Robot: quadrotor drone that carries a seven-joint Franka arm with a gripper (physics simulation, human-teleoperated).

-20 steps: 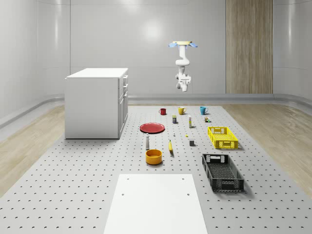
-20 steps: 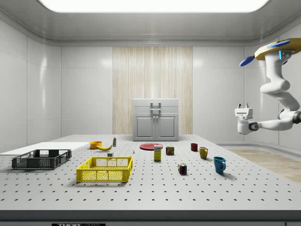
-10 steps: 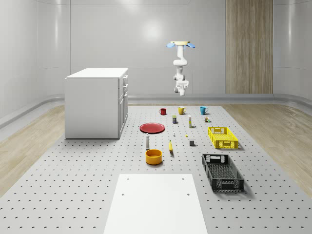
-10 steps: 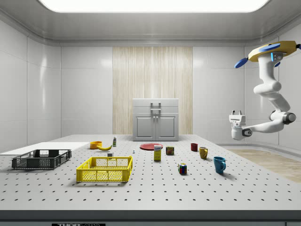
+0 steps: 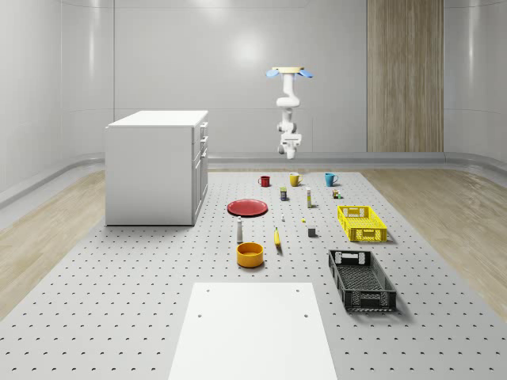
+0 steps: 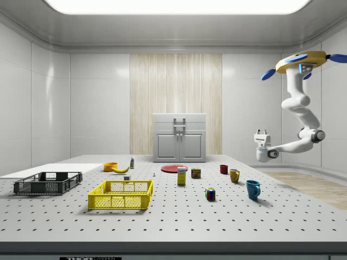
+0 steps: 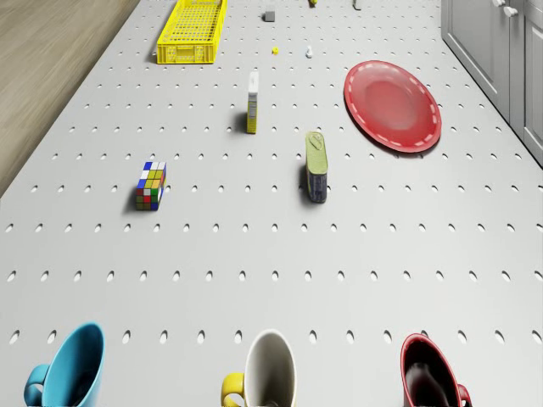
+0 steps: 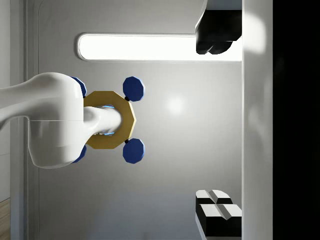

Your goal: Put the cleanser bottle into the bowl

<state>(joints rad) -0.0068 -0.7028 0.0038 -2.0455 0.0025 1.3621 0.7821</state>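
While the gripper [image 6: 262, 132] points up at the ceiling, fingers spread wide and holding nothing, the drone [image 6: 301, 60] hovers high above the mug end of the table [image 5: 119, 277]. The cleanser bottle [image 5: 239, 229] stands upright well away, just behind the bowl [image 5: 249, 253].

Trouble ahead? That bottle is tall and narrow, so a finger clipping it on the way down would likely topple it, perhaps onto the banana [image 5: 277, 238] lying close by. Swinging the arm downward could also unsettle the hover.

The count:
- one bottle, one bowl, one banana
- one red plate [image 7: 392, 105]
- three mugs: red mug [image 7: 428, 373], yellow mug [image 7: 270, 373], blue mug [image 7: 72, 369]
- two crates: yellow crate [image 5: 361, 223], black crate [image 5: 362, 279]
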